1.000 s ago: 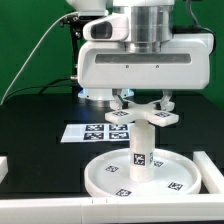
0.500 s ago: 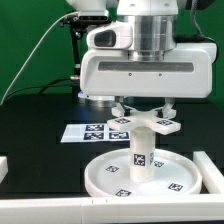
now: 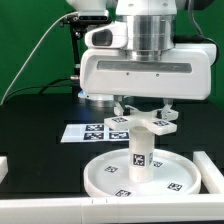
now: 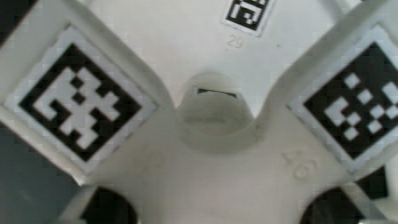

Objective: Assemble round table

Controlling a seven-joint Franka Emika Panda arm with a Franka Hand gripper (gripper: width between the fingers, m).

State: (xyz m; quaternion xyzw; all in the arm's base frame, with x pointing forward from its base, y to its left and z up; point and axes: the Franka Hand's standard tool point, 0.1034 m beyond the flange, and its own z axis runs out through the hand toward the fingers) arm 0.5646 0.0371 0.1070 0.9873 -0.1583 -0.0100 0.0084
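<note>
The white round disc (image 3: pixel 172 178) lies flat on the black table near the front. The short cylindrical leg (image 3: pixel 141 152) stands upright in its central hub. The small branched foot piece (image 3: pixel 146 124) sits on top of the leg, tags facing up. My gripper (image 3: pixel 142 108) reaches straight down over it, with its fingers (image 3: pixel 121 104) on either side of the foot piece, shut on it. In the wrist view the foot piece (image 4: pixel 214 110) fills the frame with two tagged branches, and my gripper (image 4: pixel 217 205) is at its edge.
The marker board (image 3: pixel 84 131) lies flat behind the disc. A white rail (image 3: pixel 40 210) runs along the table's front edge. White blocks stand at the exterior view's left (image 3: pixel 3 166) and right (image 3: pixel 212 168). A green wall is behind.
The gripper has come down a little with the foot piece. The disc and the leg stay in place.
</note>
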